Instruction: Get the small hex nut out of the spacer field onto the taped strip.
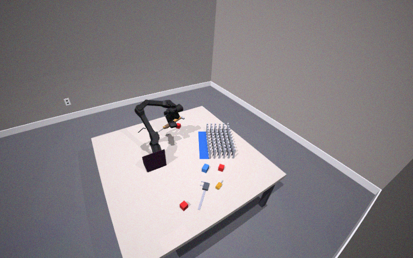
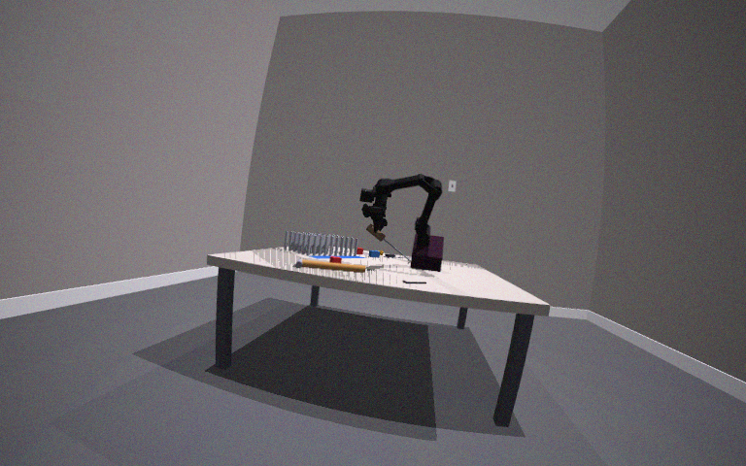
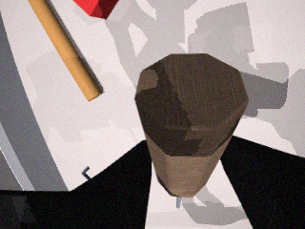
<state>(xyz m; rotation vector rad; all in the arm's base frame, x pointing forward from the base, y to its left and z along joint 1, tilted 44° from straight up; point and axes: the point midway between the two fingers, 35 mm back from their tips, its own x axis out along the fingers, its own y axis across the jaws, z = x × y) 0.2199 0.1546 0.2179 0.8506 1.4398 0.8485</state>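
My gripper (image 1: 172, 124) (image 2: 378, 227) (image 3: 183, 144) is shut on the wooden handle (image 1: 166, 125) (image 2: 375, 233) (image 3: 193, 105) of a tool, above the table on the side of the base away from the calipers. The tool's thin metal shaft (image 1: 160, 130) (image 2: 395, 248) slants down from the handle towards the arm's base; its tip is not clear. The metal spacers (image 1: 220, 141) (image 2: 322, 244) stand upright in rows. The blue taped strip (image 1: 203, 145) lies along their robot side. The hex nut cannot be made out in any view.
A hammer (image 2: 332, 265) (image 3: 62, 50) and red block (image 1: 178, 125) (image 2: 335, 259) (image 3: 97, 6) lie near the gripper. A black hex key (image 1: 141, 130) (image 2: 414, 282) lies behind the arm. A blue block (image 1: 205, 168), red blocks (image 1: 221, 167) (image 1: 183, 205), calipers (image 1: 201, 199) and a yellow-handled tool (image 1: 218, 185) lie beyond the spacers' end.
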